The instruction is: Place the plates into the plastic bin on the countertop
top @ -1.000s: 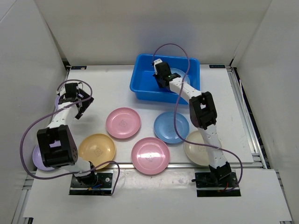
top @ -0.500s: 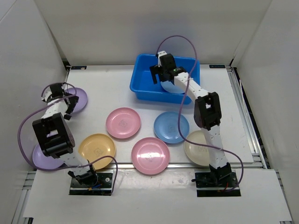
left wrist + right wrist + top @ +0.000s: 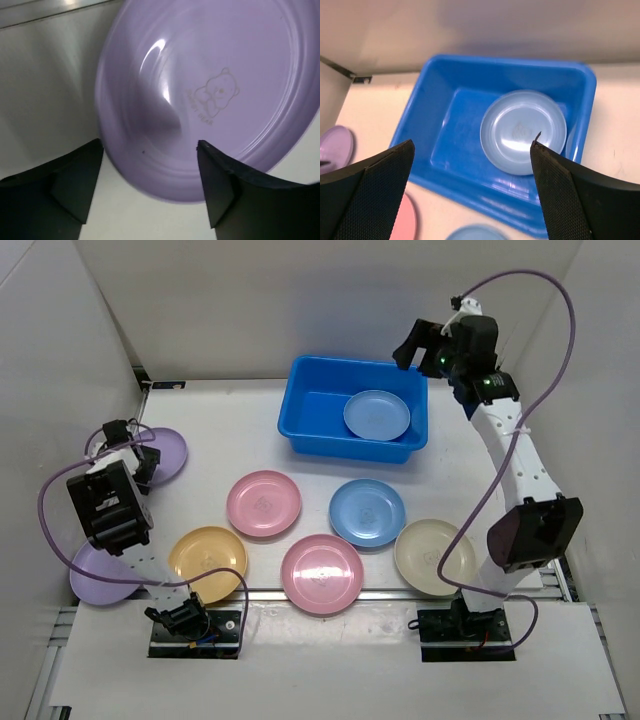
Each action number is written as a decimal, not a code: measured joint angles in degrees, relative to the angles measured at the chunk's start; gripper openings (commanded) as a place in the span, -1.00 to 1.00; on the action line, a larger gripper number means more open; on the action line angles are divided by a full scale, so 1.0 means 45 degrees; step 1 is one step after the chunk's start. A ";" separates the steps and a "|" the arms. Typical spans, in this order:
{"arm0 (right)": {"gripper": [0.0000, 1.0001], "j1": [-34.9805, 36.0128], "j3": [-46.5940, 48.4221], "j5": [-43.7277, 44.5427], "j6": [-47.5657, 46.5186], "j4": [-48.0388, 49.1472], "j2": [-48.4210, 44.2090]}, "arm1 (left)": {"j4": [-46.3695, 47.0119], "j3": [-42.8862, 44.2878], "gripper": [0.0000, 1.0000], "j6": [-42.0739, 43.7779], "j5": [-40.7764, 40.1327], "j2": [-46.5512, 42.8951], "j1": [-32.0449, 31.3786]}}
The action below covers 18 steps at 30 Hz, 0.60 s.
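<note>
Left wrist: plate (image 3: 210,90) beyond end effector (image 3: 150,147)

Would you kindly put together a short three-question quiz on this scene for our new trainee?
1. True or false: the plastic bin holds two plates.
2. Which plate's edge sits at the open left hand? A. pink B. lilac C. cream
3. How many plates lie on the countertop, outside the bin?

Key:
1. False. Only one light blue plate is in it.
2. B, the lilac plate.
3. Seven.
</note>
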 measured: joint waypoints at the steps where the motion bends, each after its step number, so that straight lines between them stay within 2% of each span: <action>1: 0.98 -0.0092 -0.0427 -0.0024 0.0151 0.0034 -0.0223 | -0.0005 0.0219 0.61 -0.0039 -0.0005 0.0151 0.0010; 8: 0.98 -0.0053 -0.2875 0.0078 0.0646 -0.0442 -0.1025 | 0.0272 0.1214 0.15 -0.0238 0.0049 0.1175 0.0078; 9: 0.98 -0.0053 -0.3162 0.0189 0.0714 -0.0510 -0.1243 | 0.0291 0.1234 -0.03 -0.0287 0.0044 0.1239 0.0087; 11: 0.97 -0.0087 -0.3594 0.0379 0.0831 -0.0631 -0.1753 | 0.0262 0.1239 -0.26 -0.0393 0.0063 0.1282 0.0102; 12: 0.98 -0.0092 -0.3818 0.0481 0.0855 -0.0636 -0.2123 | 0.0257 0.1239 -0.51 -0.0418 0.0092 0.1341 0.0107; 14: 0.98 -0.0097 -0.4143 0.0636 0.0894 -0.0612 -0.2885 | 0.0311 0.1243 -0.80 -0.0476 0.0180 0.1360 0.0117; 18: 0.98 -0.0102 -0.4507 0.1069 0.0957 -0.0457 -0.4347 | 0.0627 0.1287 -0.81 -0.0408 0.0597 0.1355 0.0160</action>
